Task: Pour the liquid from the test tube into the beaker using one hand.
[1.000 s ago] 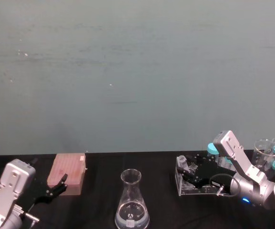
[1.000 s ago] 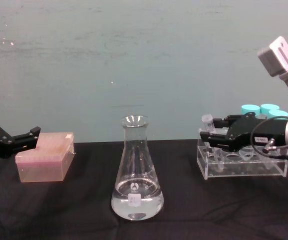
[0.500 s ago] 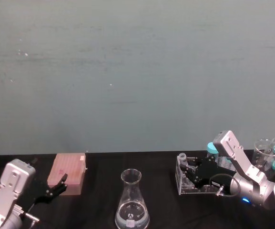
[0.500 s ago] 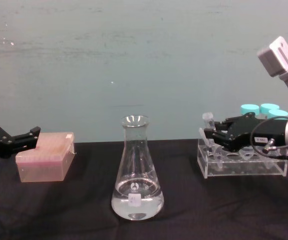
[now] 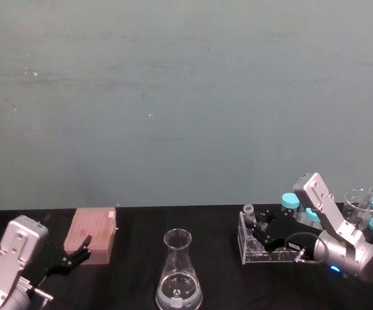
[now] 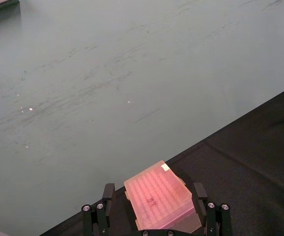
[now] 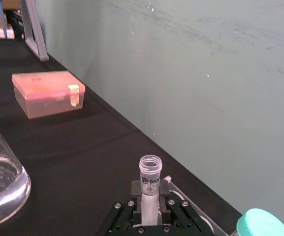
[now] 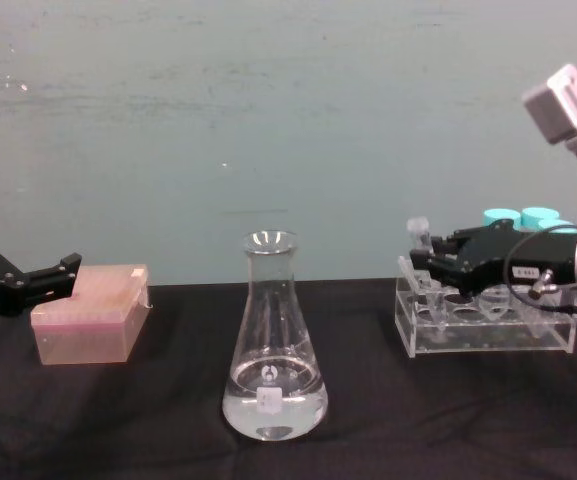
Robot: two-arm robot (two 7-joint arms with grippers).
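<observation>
The beaker (image 8: 273,350) is a tall clear conical flask at the table's front middle, with clear liquid (image 8: 274,410) pooled in its wide base. The test tube (image 8: 421,240), slim, clear and uncapped, stands nearly upright at the left end of the clear rack (image 8: 488,335). Its rim rises above the rack. My right gripper (image 8: 436,265) reaches in from the right and is shut on the tube's upper part. In the right wrist view the test tube (image 7: 150,182) sits pinched between both fingers. I cannot tell whether the tube holds liquid. My left gripper (image 8: 23,280) hangs open at the far left.
A pink lidded box (image 8: 88,315) lies left of the flask, just in front of the left gripper. Teal-capped tubes (image 8: 523,218) stand in the rack behind the right gripper. A glass beaker (image 5: 361,203) stands at the far right. Bare black table separates flask and rack.
The right gripper has drawn back to the right and risen a little. The test tube's rim sits higher and the tube stands more upright than before. The left arm has not moved.
</observation>
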